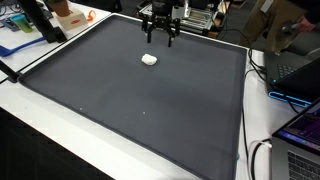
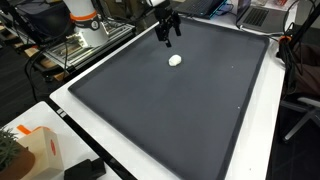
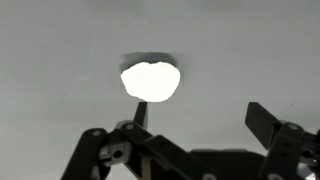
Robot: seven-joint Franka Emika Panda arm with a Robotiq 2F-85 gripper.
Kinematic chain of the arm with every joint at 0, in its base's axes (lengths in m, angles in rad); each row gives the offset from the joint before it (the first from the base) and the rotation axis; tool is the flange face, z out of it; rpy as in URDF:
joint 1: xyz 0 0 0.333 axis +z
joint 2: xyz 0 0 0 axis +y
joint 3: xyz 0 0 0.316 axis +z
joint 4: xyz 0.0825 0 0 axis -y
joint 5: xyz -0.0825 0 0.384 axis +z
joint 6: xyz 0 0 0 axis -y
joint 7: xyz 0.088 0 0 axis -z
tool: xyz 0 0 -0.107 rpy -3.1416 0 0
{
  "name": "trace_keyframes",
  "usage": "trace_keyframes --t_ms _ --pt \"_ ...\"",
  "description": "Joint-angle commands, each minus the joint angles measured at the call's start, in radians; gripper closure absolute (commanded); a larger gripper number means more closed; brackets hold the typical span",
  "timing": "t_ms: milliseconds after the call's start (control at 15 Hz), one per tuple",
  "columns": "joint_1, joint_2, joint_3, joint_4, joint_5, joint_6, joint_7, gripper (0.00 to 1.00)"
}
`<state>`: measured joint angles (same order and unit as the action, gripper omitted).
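My claw [image 1: 160, 40] hangs wide open, gripping nothing and touching nothing. A white lump [image 1: 149, 59] lies on the dark mat [image 1: 140, 110], near my claw but apart.

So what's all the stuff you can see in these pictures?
white lump: one, white, lying on the mat near its far edge, just below the end effector
mat: one, dark grey, covering most of one table
tables: two, white, one showing as a border around the mat
laptops: two, one dark with a lit keyboard, on the table beside the mat
box: one, pale with an orange mark, at a table corner
plant: one, green, next to the box
end effector: one, black, open, hanging over the white lump without touching it
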<state>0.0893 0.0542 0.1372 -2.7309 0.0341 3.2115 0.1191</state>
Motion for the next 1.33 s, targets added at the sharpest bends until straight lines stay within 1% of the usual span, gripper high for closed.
trace_keyframes --t_ms 0,67,133,267,333,667,800,933,1000,1267 --pt "0.000 -0.024 -0.016 0.037 0.012 -0.118 -0.008 0.00" --pt "0.009 -0.038 -0.053 0.050 -0.053 -0.166 0.038 0.00" --pt "0.007 -0.046 -0.068 0.064 -0.095 -0.213 0.067 0.00" --pt "0.001 -0.057 -0.083 0.098 -0.179 -0.292 0.141 0.00" --pt "0.002 -0.058 -0.080 0.118 -0.195 -0.329 0.162 0.00" --pt "0.021 -0.034 -0.042 0.220 -0.187 -0.481 0.169 0.00" --pt "0.024 -0.025 -0.038 0.255 -0.182 -0.531 0.175 0.00" --pt "0.025 -0.009 -0.037 0.298 -0.166 -0.610 0.176 0.00" --pt "0.023 -0.031 -0.038 0.258 -0.159 -0.546 0.150 0.00" --pt "0.023 -0.029 -0.039 0.270 -0.159 -0.557 0.150 0.00"
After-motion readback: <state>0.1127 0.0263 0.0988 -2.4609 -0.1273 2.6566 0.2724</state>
